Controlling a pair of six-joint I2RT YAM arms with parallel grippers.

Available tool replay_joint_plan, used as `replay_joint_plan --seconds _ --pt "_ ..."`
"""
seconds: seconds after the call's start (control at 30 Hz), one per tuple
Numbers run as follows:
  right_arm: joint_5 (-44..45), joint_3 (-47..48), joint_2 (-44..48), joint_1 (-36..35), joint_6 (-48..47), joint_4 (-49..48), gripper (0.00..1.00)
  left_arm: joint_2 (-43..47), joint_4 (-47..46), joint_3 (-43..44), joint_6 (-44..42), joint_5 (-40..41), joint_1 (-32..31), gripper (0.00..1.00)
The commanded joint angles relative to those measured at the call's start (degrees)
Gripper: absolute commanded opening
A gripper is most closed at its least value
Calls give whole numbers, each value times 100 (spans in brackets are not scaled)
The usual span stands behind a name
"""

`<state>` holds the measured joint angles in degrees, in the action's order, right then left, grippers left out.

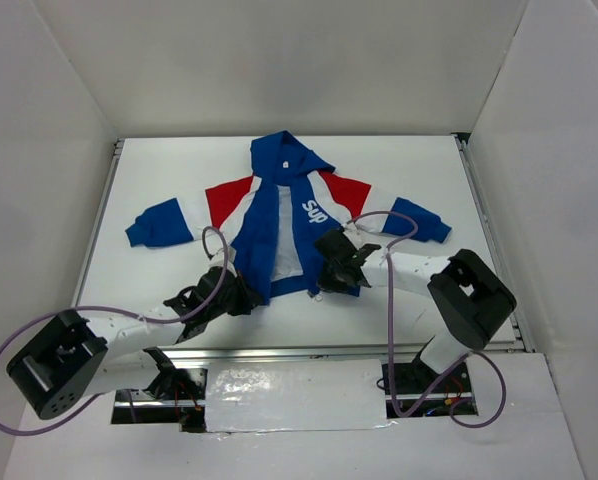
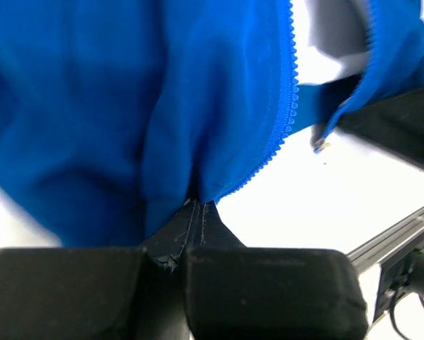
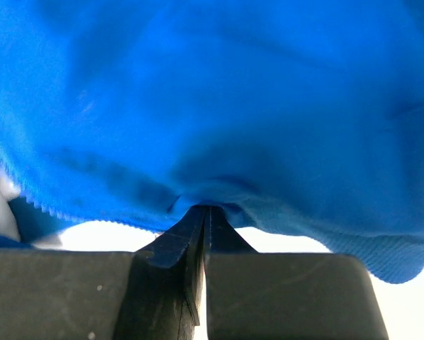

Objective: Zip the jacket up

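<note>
The jacket lies flat on the white table, hood at the far side, front unzipped with the white lining showing between the two blue panels. My left gripper is shut on the bottom hem of the jacket's left front panel; the left wrist view shows blue fabric pinched in the closed jaws, with the zipper teeth running up just to the right. My right gripper is shut on the bottom hem of the right front panel; the right wrist view shows blue fabric bunched at the closed fingertips.
The white table is walled by white panels on three sides. A metal rail runs along the near edge. Purple cables loop from both arms over the near part of the table.
</note>
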<state>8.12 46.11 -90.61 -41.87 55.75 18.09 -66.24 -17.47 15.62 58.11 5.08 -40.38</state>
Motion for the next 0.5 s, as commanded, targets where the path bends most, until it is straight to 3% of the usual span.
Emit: replay_joint_plan --seconds 0.0,0.2,0.47 --pt "5 118 24 -365 -591 283 0 -223 -520 380 -256 -199 57 0" --pt "95 -373 465 -1287 67 275 0 -83 -898 91 -177 -456 57 0" --pt "-408 -323 219 -1561 42 -279 1 41 -960 -217 -142 -455 57 0"
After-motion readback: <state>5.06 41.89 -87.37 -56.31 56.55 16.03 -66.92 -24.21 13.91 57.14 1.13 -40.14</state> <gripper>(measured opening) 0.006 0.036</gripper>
